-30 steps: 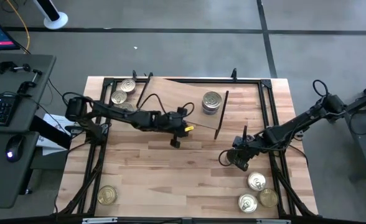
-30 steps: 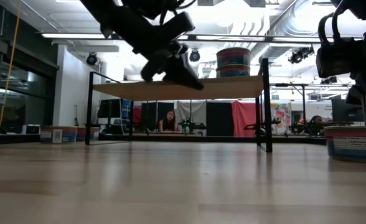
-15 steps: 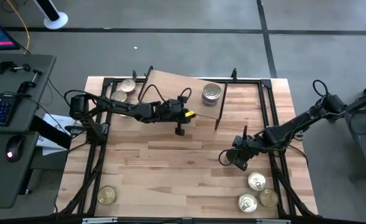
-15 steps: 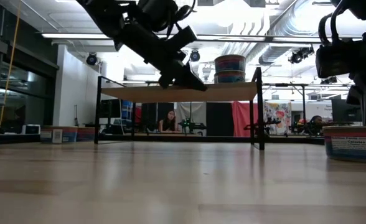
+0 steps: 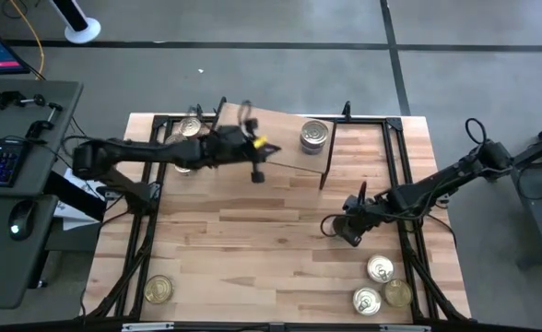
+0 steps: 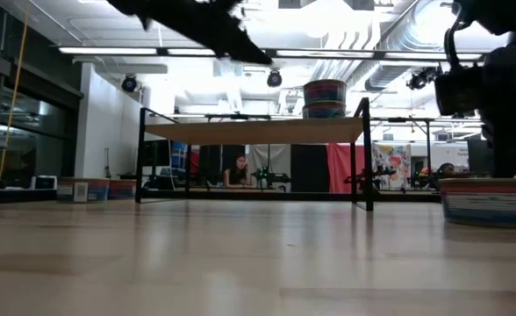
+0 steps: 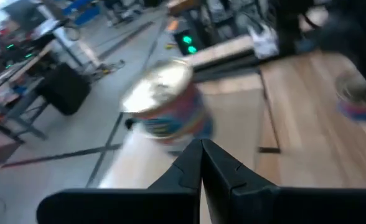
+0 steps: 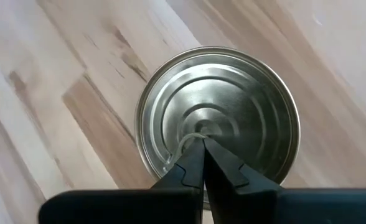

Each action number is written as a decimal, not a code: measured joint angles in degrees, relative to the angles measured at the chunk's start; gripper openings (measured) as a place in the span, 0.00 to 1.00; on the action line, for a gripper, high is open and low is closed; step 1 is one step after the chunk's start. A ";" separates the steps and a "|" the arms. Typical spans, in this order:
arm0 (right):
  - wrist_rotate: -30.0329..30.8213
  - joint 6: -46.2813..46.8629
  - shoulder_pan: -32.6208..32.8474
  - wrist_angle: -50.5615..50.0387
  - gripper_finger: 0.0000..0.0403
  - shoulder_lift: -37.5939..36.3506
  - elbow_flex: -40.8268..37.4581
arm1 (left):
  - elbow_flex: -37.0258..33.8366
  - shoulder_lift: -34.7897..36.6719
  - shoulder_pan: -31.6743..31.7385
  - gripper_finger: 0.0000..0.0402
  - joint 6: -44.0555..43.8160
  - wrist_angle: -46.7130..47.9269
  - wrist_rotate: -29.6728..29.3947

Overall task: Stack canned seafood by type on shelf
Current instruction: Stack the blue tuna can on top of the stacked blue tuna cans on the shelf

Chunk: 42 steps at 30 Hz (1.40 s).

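High view: left gripper (image 5: 256, 171) hanging over the near edge of the shelf (image 5: 280, 138), fingers blurred, state not readable here. Stack of cans (image 5: 314, 136) standing on the shelf well to one side of those jaws; more tins (image 5: 186, 134) behind the left arm at the table's far left corner. Right gripper (image 5: 343, 228) low over the table (image 5: 253, 249), with three tins (image 5: 382, 284) lying a little beyond its jaws toward the near right corner. Lone tin (image 5: 158, 290) at the near left corner, far from both.

Low view: shelf (image 6: 258, 132) on thin black legs, two-can stack (image 6: 326, 97) on its right end; left arm a dark blur above. Striped can (image 6: 490, 200) at right under the right arm.

Left wrist view: left gripper (image 7: 201, 144) pressed shut, empty, tips together. Can (image 7: 167, 107) just past the tips, blurred.

Right wrist view: right gripper (image 8: 203, 142) closed tight on the pull tab, tips meeting over the middle of a silver tin (image 8: 233, 124) directly beneath, on the wood.
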<state>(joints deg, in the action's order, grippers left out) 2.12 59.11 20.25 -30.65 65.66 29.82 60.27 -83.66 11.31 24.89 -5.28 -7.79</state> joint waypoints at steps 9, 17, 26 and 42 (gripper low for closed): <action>0.81 -4.14 -0.11 13.67 0.00 6.20 0.07 | 0.09 14.09 -0.04 0.00 -13.53 20.19 8.06; 1.12 -8.61 -0.62 31.64 0.00 20.18 4.86 | -7.80 21.12 -11.88 0.00 -24.56 18.46 8.48; 1.52 -22.38 -0.26 21.73 0.00 28.49 26.97 | -25.24 20.30 -23.51 0.00 -30.69 -2.92 -0.68; 5.38 -10.68 3.76 4.84 0.00 28.58 23.97 | -14.41 -13.75 -23.63 0.00 -15.19 -16.77 5.65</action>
<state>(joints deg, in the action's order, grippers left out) 7.50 48.43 24.00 -25.81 94.24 53.79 45.86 -97.42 -12.32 9.70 -22.05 -2.15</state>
